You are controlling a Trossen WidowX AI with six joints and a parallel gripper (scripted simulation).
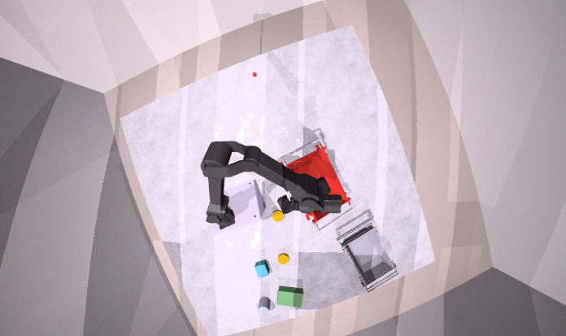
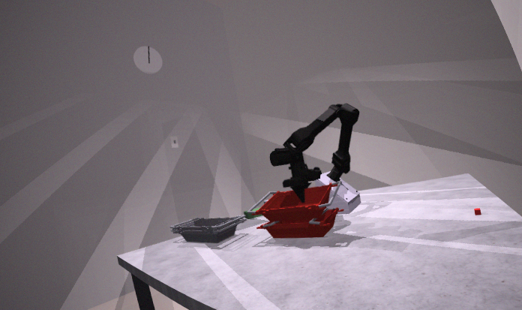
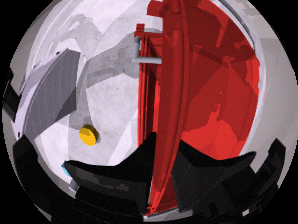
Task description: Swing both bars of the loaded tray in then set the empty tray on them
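Observation:
The upper red tray (image 1: 332, 175) (image 2: 286, 215) (image 3: 220, 100) sits above the lower red tray (image 2: 298, 231) (image 3: 143, 100) and looks roughly level. Its own wire bars are swung outward. My gripper (image 2: 303, 200) (image 3: 160, 136) is shut on the upper tray's long side wall, one finger inside and one outside. Grey bars of the lower tray, one wire bar (image 2: 269, 225) and another (image 2: 317, 222), run inward beneath the upper tray; one also shows in the wrist view (image 3: 150, 60). Whether the upper tray's full weight rests on them I cannot tell. The load is hidden.
A dark grey tray (image 1: 367, 250) (image 2: 208, 235) stands beside the stack. A white sloped box (image 1: 246, 202) (image 3: 52, 90) stands near the arm's base. Yellow discs (image 1: 277, 216) (image 3: 87, 135), a cyan block (image 1: 262, 269), a green block (image 1: 289, 297), a grey cylinder (image 1: 264, 304) and a small red cube (image 1: 254, 74) (image 2: 477, 212) lie about.

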